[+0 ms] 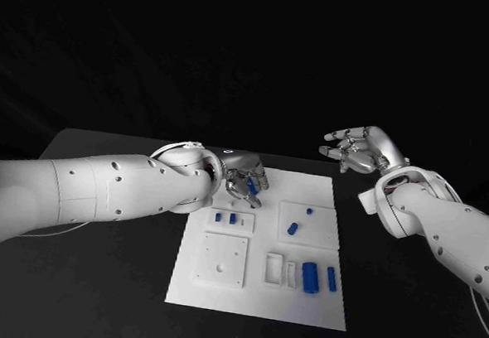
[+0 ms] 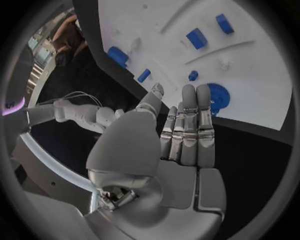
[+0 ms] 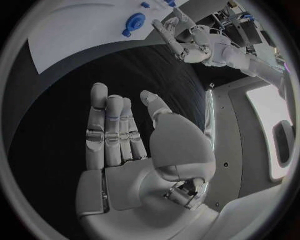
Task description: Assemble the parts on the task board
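The white task board point(image 1: 255, 300) lies in the middle of the black table. My left hand point(image 1: 240, 181) hovers over its far left corner, fingers straight and holding nothing point(image 2: 184, 130). A blue gear point(image 2: 217, 98) lies on the board just past those fingertips, partly hidden by them; the same gear point(image 3: 133, 22) is seen from the right wrist. My right hand point(image 1: 358, 149) is raised over the table beyond the board's far right corner, palm flat and empty point(image 3: 125, 145). Small blue parts sit on the board: two pegs point(image 1: 225, 217), two pieces point(image 1: 298, 220) on a raised plate, two blocks point(image 1: 318, 276).
A white square plate point(image 1: 222, 261) with holes and an empty white frame point(image 1: 273, 269) sit on the board's near half. The two blue pieces on the raised plate and a small blue peg point(image 2: 193, 75) lie on the board ahead of the left hand. Black table point(image 1: 418, 324) surrounds the board.
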Available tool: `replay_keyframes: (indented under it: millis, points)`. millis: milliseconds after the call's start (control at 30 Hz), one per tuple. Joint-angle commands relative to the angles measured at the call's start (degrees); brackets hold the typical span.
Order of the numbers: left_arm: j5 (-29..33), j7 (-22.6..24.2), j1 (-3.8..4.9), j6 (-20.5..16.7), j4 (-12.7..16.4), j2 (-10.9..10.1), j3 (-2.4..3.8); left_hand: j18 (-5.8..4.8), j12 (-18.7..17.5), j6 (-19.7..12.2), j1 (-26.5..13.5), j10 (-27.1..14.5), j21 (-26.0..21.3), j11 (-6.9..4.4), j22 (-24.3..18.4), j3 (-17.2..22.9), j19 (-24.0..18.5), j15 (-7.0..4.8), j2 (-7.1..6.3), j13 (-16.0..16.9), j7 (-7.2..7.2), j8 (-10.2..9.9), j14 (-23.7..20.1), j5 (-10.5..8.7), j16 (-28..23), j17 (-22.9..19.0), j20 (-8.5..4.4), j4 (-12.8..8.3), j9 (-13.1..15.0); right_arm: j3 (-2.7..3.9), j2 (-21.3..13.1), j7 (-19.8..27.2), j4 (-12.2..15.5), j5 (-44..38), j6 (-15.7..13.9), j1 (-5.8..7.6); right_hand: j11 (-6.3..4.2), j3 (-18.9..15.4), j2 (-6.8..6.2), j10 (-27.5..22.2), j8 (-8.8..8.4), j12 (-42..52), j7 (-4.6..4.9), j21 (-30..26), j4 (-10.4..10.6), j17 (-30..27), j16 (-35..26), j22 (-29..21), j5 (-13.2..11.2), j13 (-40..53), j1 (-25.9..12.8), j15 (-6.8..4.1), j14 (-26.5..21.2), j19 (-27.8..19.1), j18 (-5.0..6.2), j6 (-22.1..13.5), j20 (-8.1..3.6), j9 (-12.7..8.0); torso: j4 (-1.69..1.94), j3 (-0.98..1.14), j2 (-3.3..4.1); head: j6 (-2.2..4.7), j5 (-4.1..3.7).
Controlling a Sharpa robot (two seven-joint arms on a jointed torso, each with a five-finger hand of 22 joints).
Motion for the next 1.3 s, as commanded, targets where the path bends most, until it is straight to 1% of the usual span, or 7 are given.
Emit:
replay_keyframes:
  millis: [33,133,200,333,633,1067,1300]
  points:
    - [-10.1,4.8,-0.21,-2.5,-1.7,1.2,-0.50,0.92,-0.1,1.0,0.5,0.7,2.3,-0.13,5.2,0.1,-1.2,-0.15,-0.80,0.0,-0.15,0.0,-1.1,0.42,4.6,1.4,-0.11,1.1,0.0,0.03,0.2,0.7,0.1,-0.1,0.3,-0.02,-0.02,0.3,0.00,0.2,-0.19,-0.1,0.04,-0.3,-0.1,-0.1,-0.4,-0.1,0.4,-0.1,-0.5,-0.34,0.1,0.1,0.30,0.1,-0.02,-0.1,-0.06,0.02,0.08,0.21,0.06]
    - [-11.6,5.0,-0.49,-2.2,-3.5,2.4,-0.91,1.02,-0.1,1.4,1.1,0.7,2.5,-0.12,6.3,0.5,-1.3,-0.20,-0.46,0.0,-0.10,0.0,-1.5,3.77,5.4,1.3,-0.14,0.6,0.0,0.04,0.4,0.7,0.2,-0.2,0.4,-0.02,0.00,0.4,0.00,0.1,-0.19,-0.1,0.06,-0.2,-0.2,-0.3,-0.5,-0.5,0.4,-0.4,-0.6,-0.30,0.0,0.0,0.28,0.1,0.01,-0.1,-0.11,0.06,0.13,0.21,0.15]
    - [-12.1,5.0,-0.62,-1.9,-4.2,2.9,-1.03,1.08,-0.2,1.8,1.1,0.7,2.6,-0.11,7.3,0.8,-1.4,-0.24,-0.42,0.0,0.07,-0.1,-1.6,4.21,6.4,1.4,-0.17,0.3,0.0,0.04,0.4,0.7,0.3,-0.2,0.4,-0.02,0.00,0.4,0.00,0.1,-0.19,-0.1,0.06,-0.2,-0.2,-0.3,-0.5,-0.5,0.4,-0.4,-0.6,-0.30,0.0,0.0,0.28,0.1,0.01,-0.1,-0.07,0.08,0.12,0.16,0.07]
    - [-13.0,4.8,-0.93,-0.4,-5.7,4.0,-1.24,1.05,-0.1,2.2,0.8,0.4,2.8,-0.16,9.1,1.2,-1.5,-0.35,-0.37,0.0,0.02,0.0,-2.7,4.32,10.7,-0.9,-0.24,-0.4,0.0,0.04,0.5,0.7,0.3,-0.5,0.3,-0.01,-0.03,0.4,-0.02,0.3,-0.17,-0.7,0.05,-0.2,-0.3,-0.6,-0.5,-1.0,0.3,-1.2,-0.6,-0.31,0.0,0.1,0.29,0.1,0.00,-0.1,0.02,0.01,0.04,0.05,-0.06]
    - [-14.4,4.3,-1.66,0.4,-8.2,5.3,-1.45,1.04,-0.2,2.3,1.6,-0.3,2.4,-0.10,9.3,1.9,-1.4,-0.36,0.24,0.0,0.11,0.0,-3.5,4.60,13.0,-3.7,-0.27,-1.0,0.0,0.05,0.7,0.7,0.4,-0.8,-0.1,-0.01,-0.03,0.5,-0.03,0.5,-0.18,-1.2,0.05,-0.2,-0.3,-0.8,-0.5,-1.4,0.3,-1.7,-0.6,-0.33,0.0,0.1,0.26,0.1,-0.03,-0.1,0.12,-0.04,-0.05,-0.07,-0.19]
    - [-14.8,3.5,-2.27,2.5,-9.3,6.1,-1.48,1.11,-0.3,5.6,1.0,3.0,5.2,-0.83,9.4,9.0,-1.7,-1.04,1.30,-0.1,0.46,-0.1,-2.9,5.32,16.3,-3.9,-0.87,-2.2,0.0,0.05,0.8,0.7,0.4,-0.6,-0.1,-0.01,-0.04,0.5,0.04,0.5,-0.17,-2.0,0.04,-0.1,-0.2,-1.0,-0.6,-1.7,0.2,-2.4,-0.7,-0.33,0.0,0.1,0.23,0.2,-0.02,-0.1,0.10,-0.07,-0.01,-0.20,-0.34]
    - [-14.8,3.5,-2.64,3.0,-10.3,6.5,-1.47,0.98,-0.3,6.2,0.4,3.6,6.6,-1.05,9.4,11.3,-1.9,-1.24,1.06,-0.1,0.24,-0.2,-2.3,5.25,16.8,-3.9,-1.14,-2.6,0.0,0.05,0.8,0.7,0.3,0.4,0.0,0.00,0.05,1.4,0.04,5.4,-0.18,-15.7,0.00,-0.4,0.1,-1.7,-1.3,-2.9,-0.5,-13.1,-0.8,-0.27,-0.2,-0.2,0.14,0.4,0.02,-0.1,0.07,-0.03,-0.01,-0.18,-0.27]
